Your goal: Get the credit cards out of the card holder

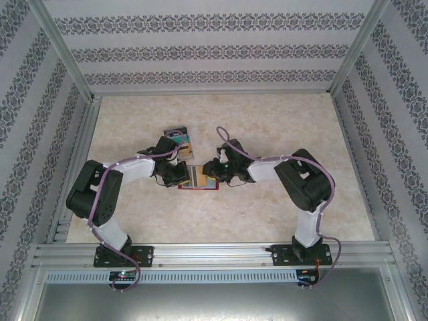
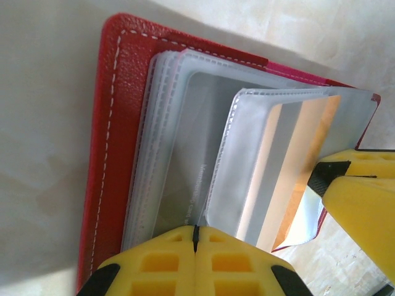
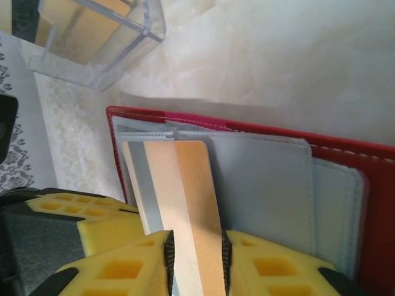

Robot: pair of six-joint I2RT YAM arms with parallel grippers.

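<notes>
The card holder (image 3: pixel 265 185) lies open just ahead of the right gripper (image 3: pixel 196 253), whose narrow jaws straddle a tan credit card (image 3: pixel 176 191) that points straight back at them, while the left gripper (image 2: pixel 195 237), opposite, pinches a clear sleeve (image 2: pixel 244 154).

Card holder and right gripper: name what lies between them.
An orange card with a grey stripe, in the right wrist view: near end between the right gripper's fingers, far end over the card holder.
</notes>
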